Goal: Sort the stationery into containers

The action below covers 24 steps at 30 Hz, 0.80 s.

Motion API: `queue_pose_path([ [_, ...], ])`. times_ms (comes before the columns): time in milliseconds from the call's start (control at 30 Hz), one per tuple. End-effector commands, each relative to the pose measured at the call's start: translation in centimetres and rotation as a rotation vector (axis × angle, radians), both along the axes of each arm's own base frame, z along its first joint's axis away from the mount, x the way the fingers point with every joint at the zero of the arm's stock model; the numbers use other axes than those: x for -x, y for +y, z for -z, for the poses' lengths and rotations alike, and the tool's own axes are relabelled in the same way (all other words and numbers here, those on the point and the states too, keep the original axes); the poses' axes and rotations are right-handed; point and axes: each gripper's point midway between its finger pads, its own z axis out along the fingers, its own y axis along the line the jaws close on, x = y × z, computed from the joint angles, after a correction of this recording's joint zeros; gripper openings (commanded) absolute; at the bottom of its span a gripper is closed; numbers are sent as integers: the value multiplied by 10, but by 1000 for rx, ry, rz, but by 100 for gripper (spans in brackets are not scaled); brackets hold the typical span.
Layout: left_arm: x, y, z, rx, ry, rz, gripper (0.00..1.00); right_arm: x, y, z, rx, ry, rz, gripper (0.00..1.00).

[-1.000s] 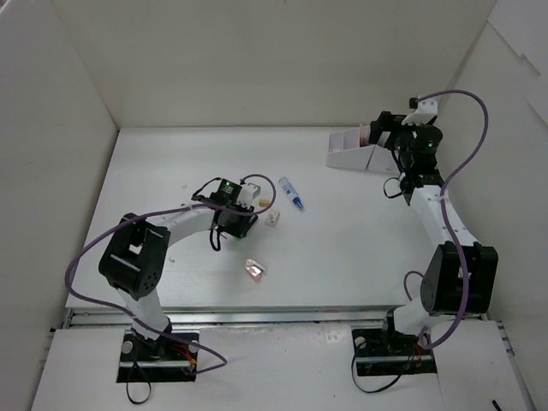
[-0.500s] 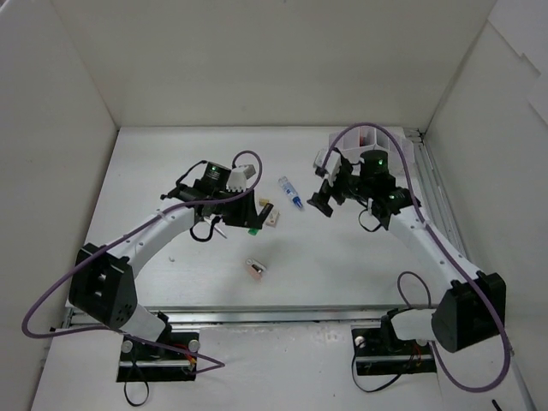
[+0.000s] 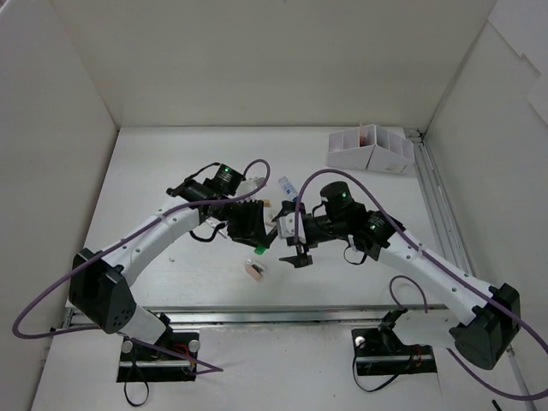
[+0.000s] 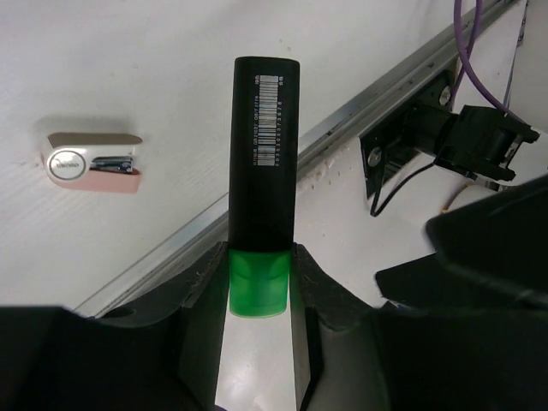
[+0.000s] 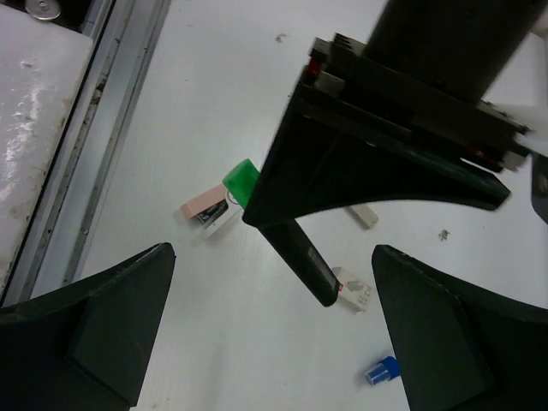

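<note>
The right hand [image 3: 294,235] has swung from the organiser [image 3: 372,151] in the far right corner to the middle of the desk [image 3: 171,171]. It now faces the left hand [image 3: 252,236], which has carried the marker [image 3: 257,250] nearer. From above, the marker's green cap shows, and its black barrel sticks out towards the right hand.

In the left wrist view that hand pinches the glossy green cap. The smooth black barrel, with a barcode label, points straight away over the white desk.

In the right wrist view the blunt dark fingers [image 5: 111,325] stand spread wide. The marker slants across beyond them, its middle hidden.
</note>
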Motion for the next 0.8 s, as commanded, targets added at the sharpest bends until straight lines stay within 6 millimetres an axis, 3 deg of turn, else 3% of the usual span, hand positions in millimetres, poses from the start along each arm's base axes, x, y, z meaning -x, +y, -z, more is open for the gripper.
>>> queue_pose_path([
  [0,14,-2,-28,57,33,-1,0,4,11,12,64,-65,-12,97],
  [133,21,-7,-32,68,38,31,0,5,18,24,107,-61,-3,91],
  [333,28,-12,-38,100,42,76,0,-11,20,41,176,-56,64,82],
  [567,26,-17,-41,121,40,86,0,-16,31,44,146,-72,61,50],
  [600,25,-16,-40,117,41,87,0,-14,31,45,135,-69,61,40],
  [767,20,-22,-41,140,30,88,0,-11,40,36,56,-93,27,22],
])
